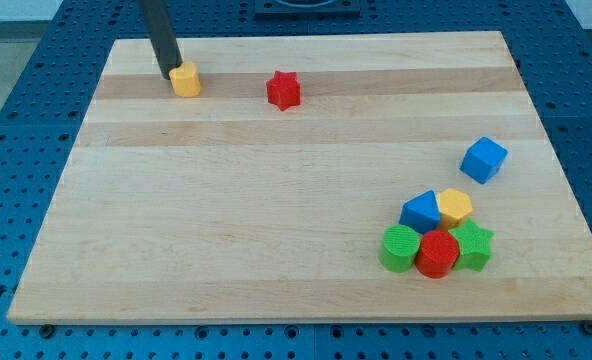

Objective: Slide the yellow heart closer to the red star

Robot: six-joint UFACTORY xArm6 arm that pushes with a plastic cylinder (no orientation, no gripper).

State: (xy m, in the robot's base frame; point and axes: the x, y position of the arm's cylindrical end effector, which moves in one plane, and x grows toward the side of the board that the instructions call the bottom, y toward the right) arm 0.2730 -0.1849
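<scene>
The yellow heart (186, 80) lies near the top left of the wooden board (276, 200). The red star (284, 90) lies to its right, a short gap away. My tip (169, 73) stands at the yellow heart's left edge, touching it or nearly so, on the side away from the red star. The dark rod rises from there toward the view's top.
A blue cube (484, 159) lies at the right. Below it is a cluster: a blue triangular block (420, 212), a yellow block (455, 206), a green cylinder (400, 248), a red cylinder (438, 253) and a green star (472, 245).
</scene>
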